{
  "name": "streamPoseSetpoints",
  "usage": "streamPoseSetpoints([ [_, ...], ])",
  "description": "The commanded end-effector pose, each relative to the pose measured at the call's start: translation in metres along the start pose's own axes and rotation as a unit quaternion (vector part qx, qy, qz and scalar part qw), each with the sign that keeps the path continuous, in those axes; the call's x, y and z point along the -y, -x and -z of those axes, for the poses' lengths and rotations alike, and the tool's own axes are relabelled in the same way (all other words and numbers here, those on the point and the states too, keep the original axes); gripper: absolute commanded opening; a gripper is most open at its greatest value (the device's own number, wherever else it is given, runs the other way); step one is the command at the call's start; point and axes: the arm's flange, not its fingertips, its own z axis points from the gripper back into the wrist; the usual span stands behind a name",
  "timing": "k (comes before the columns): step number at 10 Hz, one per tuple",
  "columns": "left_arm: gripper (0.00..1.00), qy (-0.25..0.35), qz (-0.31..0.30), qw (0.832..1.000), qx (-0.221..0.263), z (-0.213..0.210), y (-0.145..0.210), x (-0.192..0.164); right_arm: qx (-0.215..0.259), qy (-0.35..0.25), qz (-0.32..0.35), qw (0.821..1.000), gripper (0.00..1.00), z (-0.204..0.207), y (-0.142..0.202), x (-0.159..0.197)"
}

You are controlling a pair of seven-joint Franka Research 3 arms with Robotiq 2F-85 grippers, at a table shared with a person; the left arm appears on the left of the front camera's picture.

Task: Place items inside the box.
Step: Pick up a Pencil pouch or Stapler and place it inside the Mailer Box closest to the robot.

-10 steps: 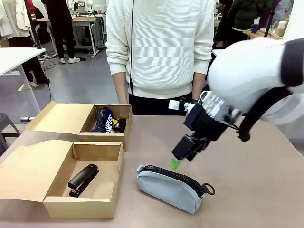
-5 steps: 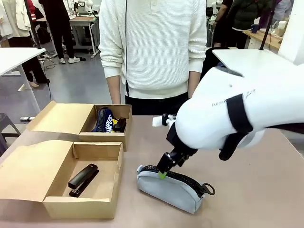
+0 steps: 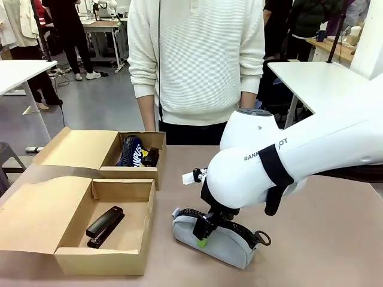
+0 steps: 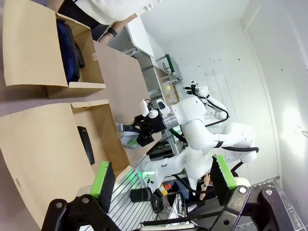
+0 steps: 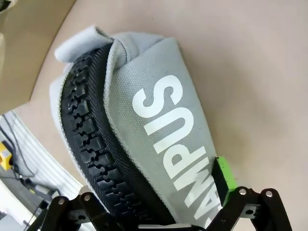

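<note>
a second ago your right gripper [image 3: 204, 238] hung above the grey pouch [image 3: 233, 246]; now it is down on it, fingers straddling the pouch's left half. in the right wrist view one green pad [image 5: 224, 179] lies against the side printed "campus" and the other finger is hidden behind the zip, so you cannot tell whether it is squeezing. the pouch has not moved. it lies on the table [image 3: 323, 239] just right of the box [image 3: 102, 258] and outside it. its long axis runs left to right, with the right end nearer the camera; the zip is on top and the pull ring [image 3: 264, 238] at the right end. count: two cardboard boxes, one grey pouch, one black stapler [image 3: 105, 226] lying aslant in the box, and one dark blue pouch [image 3: 131, 150] in the smaller box [image 3: 131, 174]. your left gripper [image 4: 161, 180] is spread wide with nothing between its pads.
</note>
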Motion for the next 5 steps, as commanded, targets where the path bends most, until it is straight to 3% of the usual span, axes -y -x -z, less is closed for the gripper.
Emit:
streamPoseSetpoints([
  [1, 1.00, 0.000, 0.009, 1.000, 0.001, 0.0002, 0.0032, 0.0015, -0.012, 0.022, 0.016, 1.000, 1.00, -0.0047, -0.0066, -0.0045],
  [2, 1.00, 0.000, 0.009, 1.000, 0.001, 0.0002, 0.0032, 0.0015, -0.019, 0.016, 0.011, 1.000, 1.00, -0.0053, -0.0051, -0.0051],
  [3, 1.00, 0.000, 0.009, 1.000, 0.001, 0.0002, 0.0032, 0.0015, -0.030, -0.006, 0.003, 1.000, 0.40, -0.0054, -0.0039, -0.0065],
  [4, 1.00, 0.000, 0.009, 1.000, 0.001, 0.0002, 0.0032, 0.0015, -0.026, -0.009, 0.007, 1.000, 0.40, -0.0063, -0.0032, -0.0060],
  [5, 1.00, 0.000, 0.009, 1.000, 0.001, 0.0002, 0.0032, 0.0015, -0.028, -0.013, 0.013, 0.999, 0.00, -0.0056, -0.0020, -0.0038],
])
